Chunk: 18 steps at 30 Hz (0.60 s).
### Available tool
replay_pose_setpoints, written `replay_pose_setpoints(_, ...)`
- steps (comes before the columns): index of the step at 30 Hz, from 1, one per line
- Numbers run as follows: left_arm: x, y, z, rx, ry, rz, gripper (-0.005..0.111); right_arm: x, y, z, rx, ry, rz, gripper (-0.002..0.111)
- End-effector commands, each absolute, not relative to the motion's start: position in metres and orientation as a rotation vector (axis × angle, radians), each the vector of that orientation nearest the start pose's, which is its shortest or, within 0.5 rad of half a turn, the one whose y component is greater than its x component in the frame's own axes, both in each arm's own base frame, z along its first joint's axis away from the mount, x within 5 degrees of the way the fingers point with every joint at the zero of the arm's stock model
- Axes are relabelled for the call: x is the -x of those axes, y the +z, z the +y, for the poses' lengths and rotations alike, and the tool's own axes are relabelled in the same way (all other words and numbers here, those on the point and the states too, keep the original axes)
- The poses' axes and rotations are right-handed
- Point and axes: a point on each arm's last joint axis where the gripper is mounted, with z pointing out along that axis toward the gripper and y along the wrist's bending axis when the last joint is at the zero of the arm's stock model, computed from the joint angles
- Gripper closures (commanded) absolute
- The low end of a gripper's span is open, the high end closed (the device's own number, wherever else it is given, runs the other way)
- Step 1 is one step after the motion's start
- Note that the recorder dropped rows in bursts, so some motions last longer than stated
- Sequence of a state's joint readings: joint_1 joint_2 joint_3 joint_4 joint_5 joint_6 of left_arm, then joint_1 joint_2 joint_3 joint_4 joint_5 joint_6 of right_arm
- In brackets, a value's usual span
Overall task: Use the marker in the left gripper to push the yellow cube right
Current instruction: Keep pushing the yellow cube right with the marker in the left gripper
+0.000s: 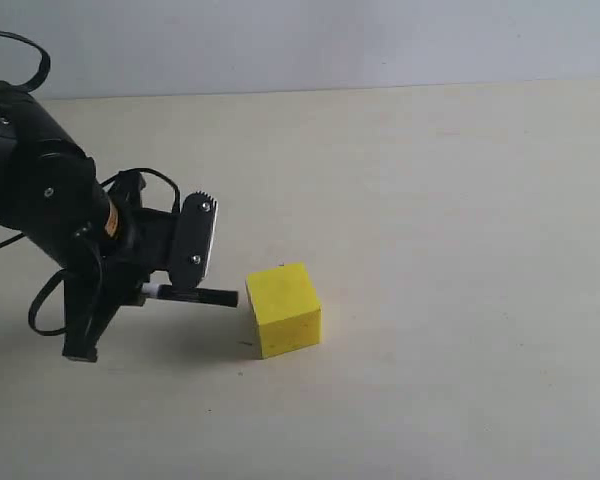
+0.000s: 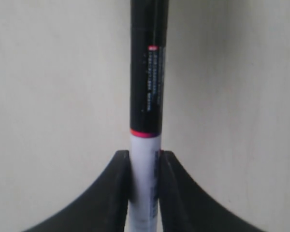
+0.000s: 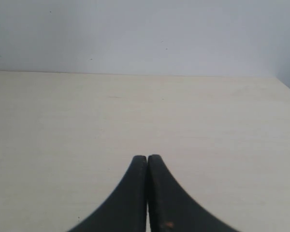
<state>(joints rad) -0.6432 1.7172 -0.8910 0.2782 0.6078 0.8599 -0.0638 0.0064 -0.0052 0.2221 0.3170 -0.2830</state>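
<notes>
Now, my left tool [image 1: 184, 288] clamped on the marker [image 1: 212, 297], its cap just beside the yellow cube [image 1: 284, 309] at 3 o'clock on the tabletop [image 1: 460, 200], I should push low, centred, slowly.

The left tool [image 2: 144, 162] grips horizontal marker [image 1: 192, 296], black cap just beside yellow cube [image 1: 283, 308].

Open table [image 1: 460, 250] R of yellow cube [image 1: 283, 308]; marker [image 1: 198, 296] just L.
</notes>
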Motion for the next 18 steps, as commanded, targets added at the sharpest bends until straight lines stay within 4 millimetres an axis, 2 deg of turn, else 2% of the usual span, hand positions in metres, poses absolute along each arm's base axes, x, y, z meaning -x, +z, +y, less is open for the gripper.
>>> replay_pose_setpoints(1, -0.251, 0.161, -0.19, 2.655, -0.319, -2.261, 0.107, -0.054, 0.186, 0.002, 0.054, -0.045, 1.788, 0.108)
replay_pose_setpoints(4, -0.247, 0.159, -0.19, 2.632, -0.313, -2.23, 0.107, -0.054, 0.186, 0.002, 0.054, -0.045, 1.788, 0.108)
replay_pose_setpoints(11, -0.248, 0.157, -0.172, 2.493, -0.314, -2.21, 0.107, -0.054, 0.186, 0.002, 0.054, -0.045, 1.788, 0.108)
replay_pose_setpoints(18, -0.25, 0.159, -0.182, 2.578, -0.316, -2.241, 0.107, -0.054, 0.186, 0.002, 0.054, -0.045, 1.788, 0.108)
